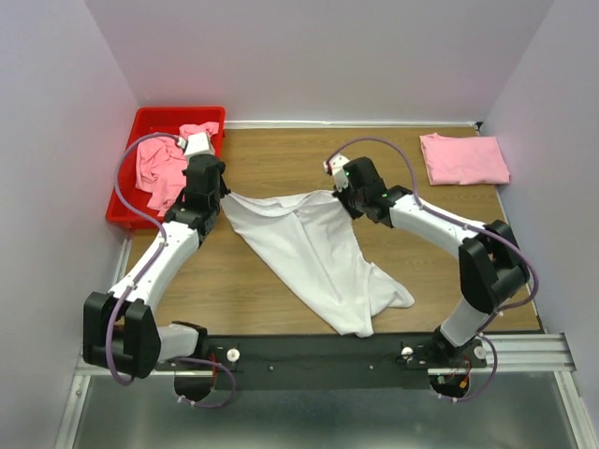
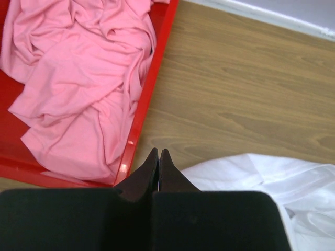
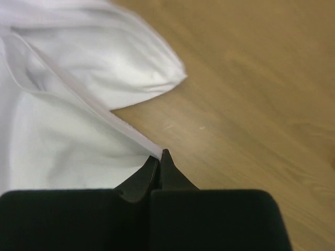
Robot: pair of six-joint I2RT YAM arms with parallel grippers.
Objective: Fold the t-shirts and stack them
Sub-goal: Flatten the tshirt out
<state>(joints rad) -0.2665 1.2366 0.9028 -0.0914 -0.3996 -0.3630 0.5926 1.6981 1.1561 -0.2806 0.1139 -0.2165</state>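
A white t-shirt (image 1: 318,253) hangs stretched between my two grippers and trails down toward the near edge of the table. My left gripper (image 1: 223,195) is shut on its left corner, next to the red bin. In the left wrist view the jaws (image 2: 158,151) are pressed together with the white cloth (image 2: 282,178) just to their right. My right gripper (image 1: 337,192) is shut on the shirt's other top edge. In the right wrist view the hem (image 3: 68,125) runs into the closed tips (image 3: 161,154).
A red bin (image 1: 178,114) at the back left holds crumpled pink t-shirts (image 1: 161,173), which also show in the left wrist view (image 2: 78,78). A folded pink t-shirt (image 1: 463,159) lies at the back right. Walls enclose the wooden table (image 1: 281,159).
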